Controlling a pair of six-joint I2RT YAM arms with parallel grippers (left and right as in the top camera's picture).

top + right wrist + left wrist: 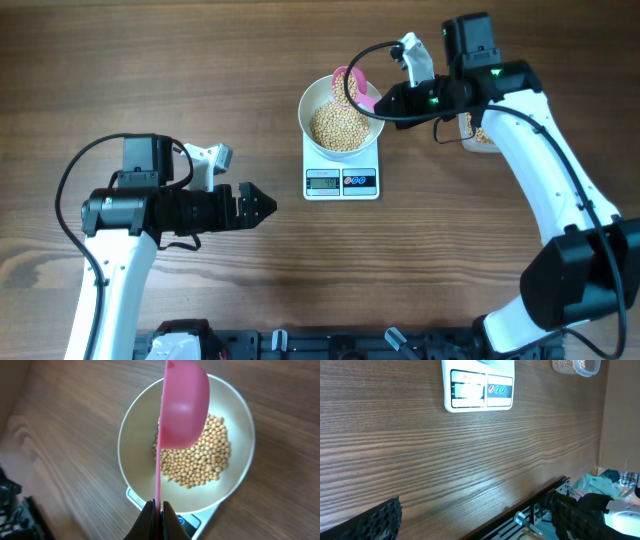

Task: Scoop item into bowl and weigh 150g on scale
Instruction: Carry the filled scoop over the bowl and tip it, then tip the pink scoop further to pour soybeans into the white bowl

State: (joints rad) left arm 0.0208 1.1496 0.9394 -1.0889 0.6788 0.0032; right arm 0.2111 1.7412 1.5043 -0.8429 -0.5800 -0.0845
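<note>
On my right wrist view, the right gripper (156, 510) is closed on the thin handle of the pink scoop (182, 407), which I see edge-on. The scoop head is turned on its side above the white bowl (131, 435). Tan beans (200, 462) lie in a loose pile in the bowl's bottom. The bowl sits on the scale (190, 522), only its near edge showing. Wood-grain table (75, 435) surrounds them.
</note>
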